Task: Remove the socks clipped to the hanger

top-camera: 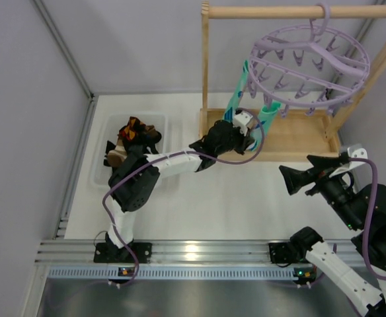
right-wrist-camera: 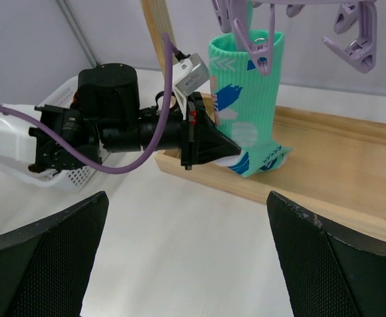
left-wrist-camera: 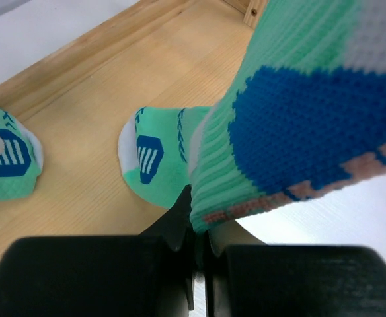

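Left wrist view: my left claw [left-wrist-camera: 196, 224] is clenched on the lower edge of a turquoise sock [left-wrist-camera: 299, 119]. The fabric is pinched between the fingers and the jaws are all but closed. Beyond it, two more turquoise pieces with blue emblems hang above the base board of the wooden frame [left-wrist-camera: 94, 112]; I cannot tell whether both are separate socks.

Left arm pose, top view: my forearm stretches forward and to the right, low over the tabletop [top-camera: 232, 205], with the wrist at the frame's near edge.

Right wrist view: the gripped sock hangs from one peg [right-wrist-camera: 254, 45] biting its cuff, its foot in the air above the board. My right claw [right-wrist-camera: 190, 264] is released, fingers spread wide, facing that sock from well apart. My right arm is folded back at the right side.

Counts, top view:
- hanger [top-camera: 310, 47]: 1, hooked on the frame's rail and tilted.
- Turquoise socks hanging from it: 2, with the second sock [top-camera: 270, 117] just left of the gripped one.
- basket [top-camera: 154, 117]: 1, at the left, holding a heap of dark socks [top-camera: 132, 131] with orange marks, number unclear.
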Controlling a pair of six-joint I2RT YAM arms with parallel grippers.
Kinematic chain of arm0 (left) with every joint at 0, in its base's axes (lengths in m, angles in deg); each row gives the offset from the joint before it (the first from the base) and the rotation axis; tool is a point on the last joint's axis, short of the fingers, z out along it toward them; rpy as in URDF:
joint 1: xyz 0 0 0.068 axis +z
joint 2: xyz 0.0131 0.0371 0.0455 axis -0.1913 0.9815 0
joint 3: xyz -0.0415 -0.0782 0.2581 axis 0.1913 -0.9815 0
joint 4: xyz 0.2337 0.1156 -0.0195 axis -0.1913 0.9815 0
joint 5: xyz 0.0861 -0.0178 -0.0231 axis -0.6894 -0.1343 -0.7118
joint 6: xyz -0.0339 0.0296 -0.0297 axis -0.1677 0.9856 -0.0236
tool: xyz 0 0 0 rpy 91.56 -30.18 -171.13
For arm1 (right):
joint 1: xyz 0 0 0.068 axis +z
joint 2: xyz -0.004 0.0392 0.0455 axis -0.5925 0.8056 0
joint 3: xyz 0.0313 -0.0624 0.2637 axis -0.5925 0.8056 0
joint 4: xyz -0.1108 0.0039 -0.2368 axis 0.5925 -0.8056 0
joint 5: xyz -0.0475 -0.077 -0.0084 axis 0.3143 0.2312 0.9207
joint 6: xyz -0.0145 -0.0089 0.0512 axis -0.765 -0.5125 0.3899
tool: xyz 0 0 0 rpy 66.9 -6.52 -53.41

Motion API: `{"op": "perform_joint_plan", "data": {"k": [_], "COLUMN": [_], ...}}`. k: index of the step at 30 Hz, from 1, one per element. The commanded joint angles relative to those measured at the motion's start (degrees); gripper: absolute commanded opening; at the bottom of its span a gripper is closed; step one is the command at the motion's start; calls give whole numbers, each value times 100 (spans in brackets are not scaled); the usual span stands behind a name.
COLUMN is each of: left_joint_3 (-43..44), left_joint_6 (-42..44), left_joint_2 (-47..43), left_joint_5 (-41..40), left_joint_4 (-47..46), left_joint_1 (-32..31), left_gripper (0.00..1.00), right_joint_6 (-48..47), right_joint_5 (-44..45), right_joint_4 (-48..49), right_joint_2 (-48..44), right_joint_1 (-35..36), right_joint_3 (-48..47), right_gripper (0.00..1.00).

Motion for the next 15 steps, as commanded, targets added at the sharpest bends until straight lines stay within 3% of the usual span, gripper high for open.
{"op": "perform_joint_plan", "data": {"k": [1,9,15], "left_joint_3": [-112,-517,-438], "left_joint_6": [-19,156,473], "left_joint_2": [-737,-1616,-1337], "left_joint_5": [-668,-2488,-3992], "left_joint_4": [-531,-234,136], "left_joint_1": [-305,-1456,-2388], "left_gripper": [0,0,0], "right_joint_6": [101,470,453], "right_joint_5": [-69,880,1626], "right_joint_4": [422,203,-482], "right_joint_2": [56,-6,819], "right_joint_1": [-70,-62,-62], "right_joint_3": [-97,-484,-1441], "right_gripper": [99,99,99]}}
